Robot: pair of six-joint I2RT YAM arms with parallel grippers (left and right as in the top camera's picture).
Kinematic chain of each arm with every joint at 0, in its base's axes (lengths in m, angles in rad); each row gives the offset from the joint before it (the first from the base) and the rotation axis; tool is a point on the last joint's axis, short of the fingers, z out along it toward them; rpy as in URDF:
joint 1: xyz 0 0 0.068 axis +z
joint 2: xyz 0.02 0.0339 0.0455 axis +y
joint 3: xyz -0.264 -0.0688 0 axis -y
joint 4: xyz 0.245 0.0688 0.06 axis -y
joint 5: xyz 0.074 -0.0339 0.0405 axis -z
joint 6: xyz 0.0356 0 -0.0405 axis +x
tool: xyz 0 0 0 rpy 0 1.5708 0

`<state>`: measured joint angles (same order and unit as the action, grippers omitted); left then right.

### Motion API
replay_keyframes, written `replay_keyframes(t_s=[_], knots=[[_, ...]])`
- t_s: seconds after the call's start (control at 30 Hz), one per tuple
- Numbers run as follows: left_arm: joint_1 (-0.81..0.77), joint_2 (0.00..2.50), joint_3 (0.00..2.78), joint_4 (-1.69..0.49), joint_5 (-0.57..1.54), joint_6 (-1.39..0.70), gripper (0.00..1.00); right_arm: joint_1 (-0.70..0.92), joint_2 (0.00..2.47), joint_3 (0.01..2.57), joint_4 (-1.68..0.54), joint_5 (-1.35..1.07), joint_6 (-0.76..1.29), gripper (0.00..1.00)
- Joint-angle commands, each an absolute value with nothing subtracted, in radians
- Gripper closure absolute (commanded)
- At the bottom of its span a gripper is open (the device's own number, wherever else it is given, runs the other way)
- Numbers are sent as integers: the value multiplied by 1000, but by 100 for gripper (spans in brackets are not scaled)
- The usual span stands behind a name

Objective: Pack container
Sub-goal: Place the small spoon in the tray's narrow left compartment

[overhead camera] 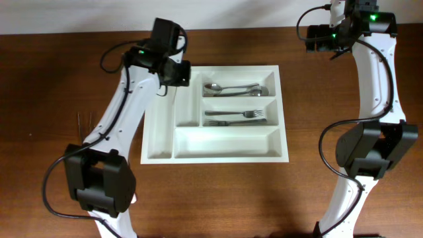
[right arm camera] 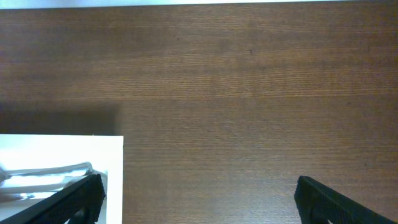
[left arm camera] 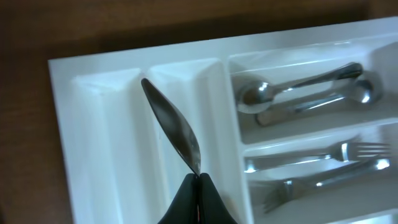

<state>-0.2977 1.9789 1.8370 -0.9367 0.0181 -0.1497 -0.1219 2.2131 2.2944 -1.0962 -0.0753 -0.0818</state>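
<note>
The white cutlery tray lies at the table's middle. My left gripper is at the tray's far left corner, shut on a silver spoon. In the left wrist view the gripper holds the spoon by its handle, and its bowl points out over the divider between the two narrow compartments of the tray. Spoons lie in the top wide compartment and forks in the middle one. My right gripper is open and empty over bare wood, right of the tray's corner.
A few thin utensils lie on the wood left of the tray, beside the left arm. The right arm's base stands right of the tray. The tray's near wide compartment holds nothing.
</note>
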Motion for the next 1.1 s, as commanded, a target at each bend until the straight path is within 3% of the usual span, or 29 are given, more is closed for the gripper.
replay_keyframes(t_s=[0.0, 0.43, 0.47, 0.5, 0.53, 0.57, 0.9, 1.07], knots=[[-311, 2036, 1832, -940, 24, -263, 98, -118, 2188, 2312, -1096, -77, -77, 1], [-332, 2194, 1832, -939, 83, -266, 98, -118, 2188, 2312, -1096, -77, -77, 1], [-332, 2193, 1833, -934, 83, -266, 91, -118, 2188, 2312, -1096, -77, -76, 1], [-332, 2192, 1836, -933, 83, -266, 63, -118, 2189, 2312, -1096, -77, -77, 1], [-332, 2191, 1836, -933, 83, -265, 47, -118, 2188, 2312, -1096, -77, -76, 1], [-332, 2191, 1836, -936, 83, -265, 40, -118, 2188, 2312, -1096, -77, -77, 1], [-228, 2093, 1983, -1204, -112, -227, 24, -118, 2188, 2312, -1096, -77, -77, 1], [-135, 1980, 1995, -1276, -139, -131, 21, -118, 2188, 2312, -1096, -77, -76, 1]])
